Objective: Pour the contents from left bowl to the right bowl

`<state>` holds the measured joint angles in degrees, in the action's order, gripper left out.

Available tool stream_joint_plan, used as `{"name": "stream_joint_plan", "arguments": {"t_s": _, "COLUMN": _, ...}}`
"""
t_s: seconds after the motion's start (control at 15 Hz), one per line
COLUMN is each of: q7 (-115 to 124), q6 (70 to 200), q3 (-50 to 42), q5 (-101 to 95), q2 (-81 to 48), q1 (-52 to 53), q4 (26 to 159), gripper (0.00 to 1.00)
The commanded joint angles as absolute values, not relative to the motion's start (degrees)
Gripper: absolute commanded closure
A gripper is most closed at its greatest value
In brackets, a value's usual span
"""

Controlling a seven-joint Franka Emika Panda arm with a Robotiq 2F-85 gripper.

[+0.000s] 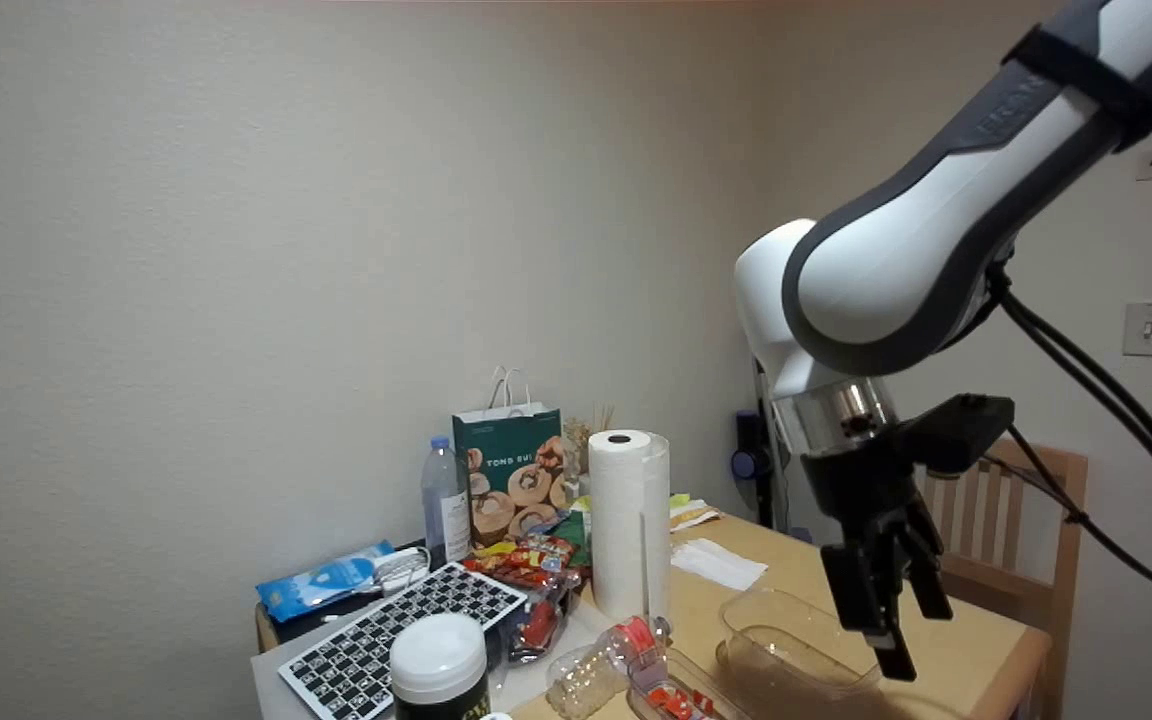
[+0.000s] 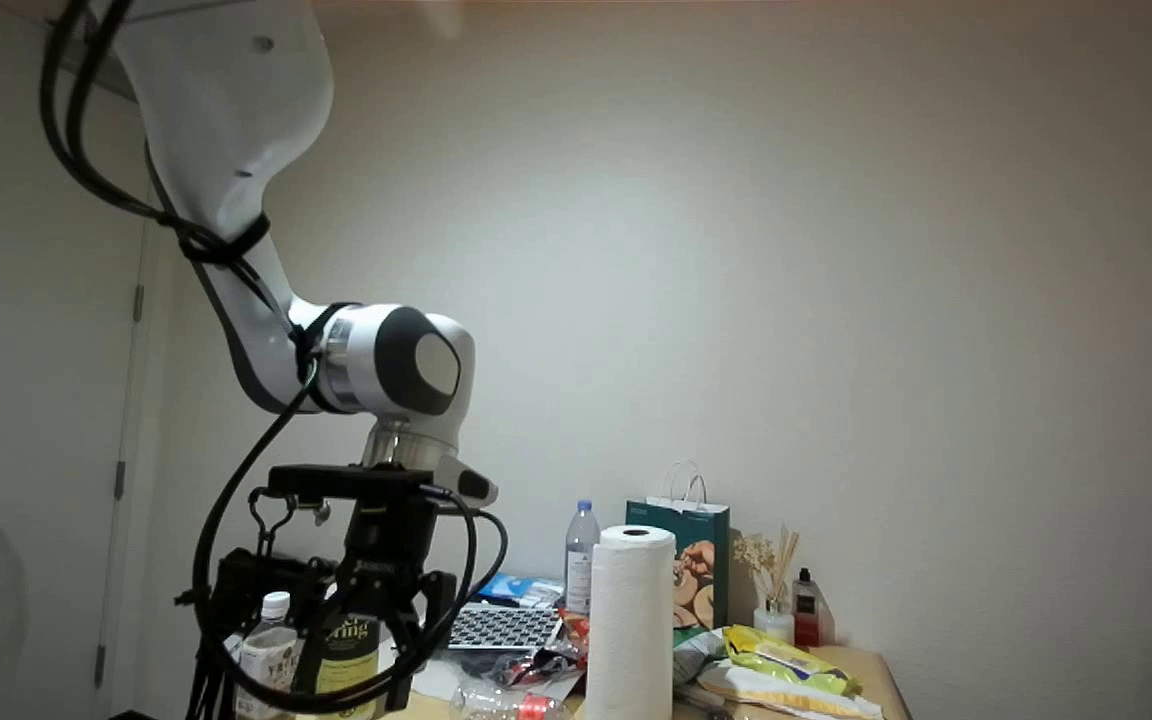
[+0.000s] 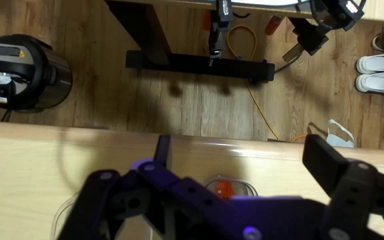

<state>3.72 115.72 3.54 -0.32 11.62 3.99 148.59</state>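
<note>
Well, the arm reaches down over the table, and its gripper points downward with the fingers spread wide apart, one on each side of the wrist view and the table's edge showing between them. A bigger clear bowl sits on the table, just beside the fingertips as an exterior view shows it, though I cannot tell whether they touch. A smaller clear bowl, cut off by the bottom of that view, has red packets in it. In the wrist view the gripper partly hides both bowls: the bigger one at the lower left, the smaller one near the middle with a bit of red showing.

A clear bottle lies on its side just beside the smaller bowl. Behind it a paper roll stands upright, seen in both exterior views, as are the green bag and the blue-capped bottle farther back. A checkered board rests near a white-lidded jar. A wooden chair stands by the table's end. In an exterior view dried flowers stand next to a small red bottle, with a yellow pack in front. On the floor, the wrist view shows a pot, white shoes and an orange cord
</note>
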Motion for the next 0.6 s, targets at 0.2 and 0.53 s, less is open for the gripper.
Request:
{"name": "stream_joint_plan", "arguments": {"t_s": 0.2, "q7": 9.2, "q6": 119.0, "q3": 4.6, "q5": -3.2, "q2": 2.1, "q1": 4.0, "q4": 146.2, "gripper": 0.00}}
{"name": "stream_joint_plan", "arguments": {"t_s": 0.53, "q7": 11.2, "q6": 119.8, "q3": 4.0, "q5": -4.7, "q2": -1.0, "q1": 4.0, "q4": 144.1, "gripper": 0.00}}
